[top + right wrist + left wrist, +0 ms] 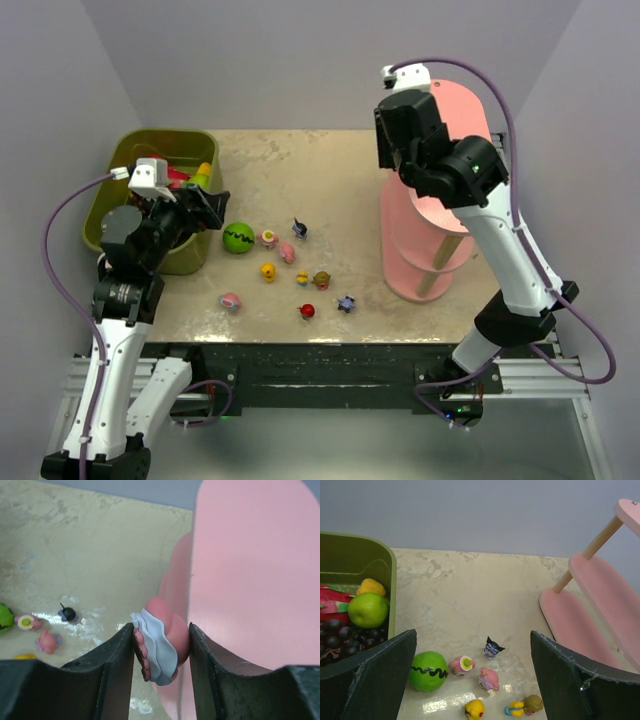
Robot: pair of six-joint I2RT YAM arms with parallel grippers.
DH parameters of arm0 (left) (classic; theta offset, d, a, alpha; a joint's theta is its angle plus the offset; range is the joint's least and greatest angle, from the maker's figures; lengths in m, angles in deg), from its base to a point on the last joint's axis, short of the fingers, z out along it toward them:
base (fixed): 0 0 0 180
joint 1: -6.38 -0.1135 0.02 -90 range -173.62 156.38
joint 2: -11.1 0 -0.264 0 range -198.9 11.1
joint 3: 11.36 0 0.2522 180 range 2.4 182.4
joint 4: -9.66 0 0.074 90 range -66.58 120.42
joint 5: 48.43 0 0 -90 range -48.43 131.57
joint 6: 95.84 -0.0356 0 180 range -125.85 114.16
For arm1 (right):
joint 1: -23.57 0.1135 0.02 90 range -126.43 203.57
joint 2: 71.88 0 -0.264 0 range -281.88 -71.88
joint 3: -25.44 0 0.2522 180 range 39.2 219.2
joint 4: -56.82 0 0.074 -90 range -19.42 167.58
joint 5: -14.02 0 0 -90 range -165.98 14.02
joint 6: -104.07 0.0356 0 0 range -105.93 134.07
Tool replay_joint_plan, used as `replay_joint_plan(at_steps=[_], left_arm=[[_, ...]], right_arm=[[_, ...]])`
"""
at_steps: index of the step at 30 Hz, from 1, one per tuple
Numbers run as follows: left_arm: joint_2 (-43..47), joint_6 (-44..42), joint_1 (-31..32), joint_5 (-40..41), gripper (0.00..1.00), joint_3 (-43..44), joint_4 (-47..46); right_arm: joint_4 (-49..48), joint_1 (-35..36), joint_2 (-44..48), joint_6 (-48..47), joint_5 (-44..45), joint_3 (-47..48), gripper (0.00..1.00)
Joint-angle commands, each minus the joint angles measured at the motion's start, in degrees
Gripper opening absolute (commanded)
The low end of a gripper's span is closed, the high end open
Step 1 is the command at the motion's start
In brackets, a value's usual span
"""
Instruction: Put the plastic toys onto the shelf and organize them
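The right gripper (161, 639) is clenched on a little pink figurine (170, 630) with a pale blue frilled skirt, a finger pressed to each side of its body. It is high up beside the shelf (250, 570), at the edge of the top board. I cannot tell whether the toy is over the board or just off it.

The toy looks like hard moulded plastic: light, stiff, smooth and rounded, so probably a bit slippery. My guess is that a squeeze across the widest part of the body, as it has now, is the safest hold. The frills look too thin to pinch.

Over on the other side, the left gripper (473, 647) hangs with its jaws spread wide and nothing in them, just beside the olive-green bin (110, 190) of fake fruit. The other toys are scattered on the table (300, 170): a dark blue-purple one (299, 230), a yellow one (268, 271), a red one (308, 311) and more. A green ball (238, 237) with a black zigzag sits near them.

I can make out no brand, label or lettering anywhere.
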Motion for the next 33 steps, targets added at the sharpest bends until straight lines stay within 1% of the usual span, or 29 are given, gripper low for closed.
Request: replay_joint_plan(at_steps=[1, 5, 6, 7, 9, 13, 20, 24, 30, 33], left_arm=[[-0.1, -0.5, -0.3, -1.4, 1.00, -1.0, -2.6], [-0.6, -0.5, -0.3, -1.3, 1.00, -2.1, -3.4], [-0.9, -0.5, -0.3, -1.5, 1.00, -1.9, -3.3], [-1.1, -0.5, -0.3, -1.6, 1.00, -1.8, -3.2], [-1.3, -0.5, -0.3, -1.7, 1.00, -2.0, -3.1], [-1.1, -0.5, -0.3, -1.7, 1.00, -2.6, -3.3], [-1.3, -0.2, -0.3, -1.9, 1.00, -3.1, -3.5], [-1.5, 0.0, -0.3, -2.2, 1.00, -3.2, -3.7], [-1.5, 0.2, -0.3, -2.5, 1.00, -3.5, -3.9], [-1.7, 0.2, -0.3, -2.5, 1.00, -3.5, -3.9]], right_arm=[[-0.6, -5.1, -1.4, -3.6, 0.9, 5.9, 0.03], [-2.3, -10.0, -3.9, -6.1, -2.2, 8.4, 0.03], [-2.5, -11.1, -5.1, -6.5, -4.8, 9.1, 0.03], [-2.7, -13.1, -5.8, -7.0, -6.1, 10.5, 0.04], [-2.6, -14.7, -7.9, -7.8, -7.7, 12.4, 0.04], [-2.8, -18.4, -9.6, -8.7, -10.9, 12.9, 0.11], [-2.7, -20.5, -10.7, -8.7, -13.6, 13.6, 0.18], [-2.8, -21.6, -11.0, -8.7, -14.3, 13.4, 0.23], [-2.9, -22.1, -11.9, -9.3, -14.1, 13.3, 0.27], [-3.2, -22.2, -12.5, -9.7, -13.9, 13.4, 0.36]])
